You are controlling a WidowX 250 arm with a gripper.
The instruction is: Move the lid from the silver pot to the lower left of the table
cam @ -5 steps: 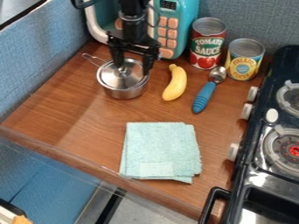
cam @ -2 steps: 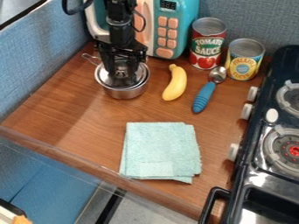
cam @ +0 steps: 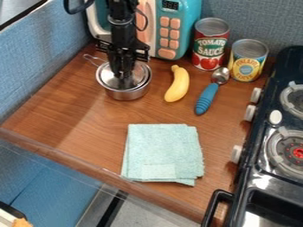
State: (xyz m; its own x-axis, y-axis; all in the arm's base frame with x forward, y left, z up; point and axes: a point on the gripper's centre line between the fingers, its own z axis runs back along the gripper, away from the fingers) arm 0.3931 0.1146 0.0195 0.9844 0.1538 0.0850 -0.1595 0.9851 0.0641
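The black gripper (cam: 123,79) points down over the silver pot at the upper left of the table, its fingers drawn together at the middle of the lid, where they cover the knob. The shiny lid (cam: 106,77) rests on top of the silver pot (cam: 126,95), set a little toward the left, with the pot's rim showing at the right. The gripper looks shut on the lid's knob, though the knob itself is hidden. At the lower left, the wooden table (cam: 65,128) shows its bare surface.
A yellow banana (cam: 177,84) lies right of the pot, then a blue-handled spoon (cam: 206,98). Behind stand a teal toy microwave (cam: 188,26), a tomato can (cam: 210,44) and a second can (cam: 248,61). A folded cloth (cam: 163,150) lies in front; the stove (cam: 278,133) is at right.
The gripper has moved slightly left and its fingers, spread apart a second ago, have come together at the lid's knob. The lid has shifted slightly left on the pot.
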